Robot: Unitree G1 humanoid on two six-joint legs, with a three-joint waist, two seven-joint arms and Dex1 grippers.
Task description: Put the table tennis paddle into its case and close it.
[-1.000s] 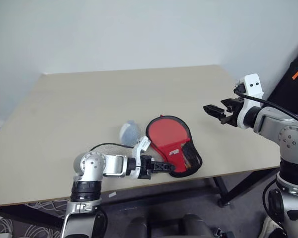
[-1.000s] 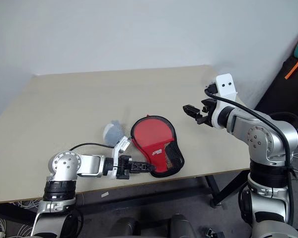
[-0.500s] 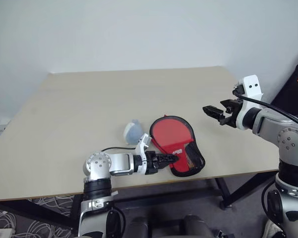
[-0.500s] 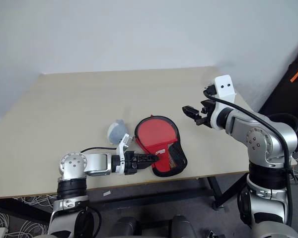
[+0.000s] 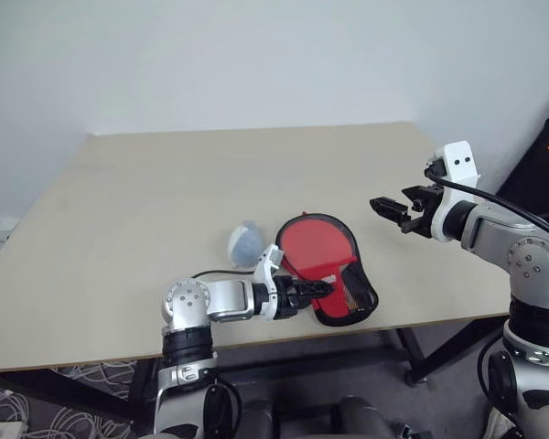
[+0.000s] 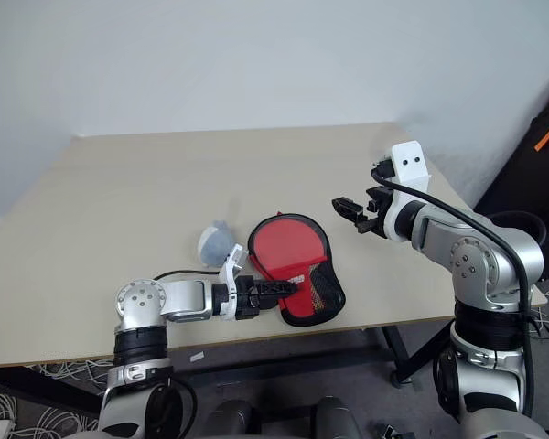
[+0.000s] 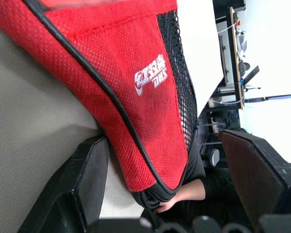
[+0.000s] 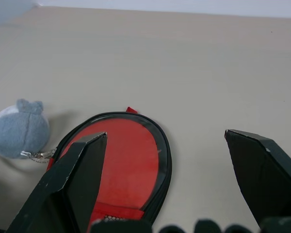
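Left wrist view: left tool [image 7: 162, 194] is spread wide, straddling the narrow handle end of the case [image 5: 325, 277] without clamping it. Case lies flat near the table's [image 5: 146, 210] front edge, toward the right corner, handle end close to that edge. Paddle can't be told apart from the red panel, likely inside. Right tool [image 5: 389, 208] hangs open above the table, well apart from the case. Risks: left tool pushing the soft case off the front edge, or pinching fabric only. Grey plush keychain [image 5: 244, 240] just beside the case could snag.
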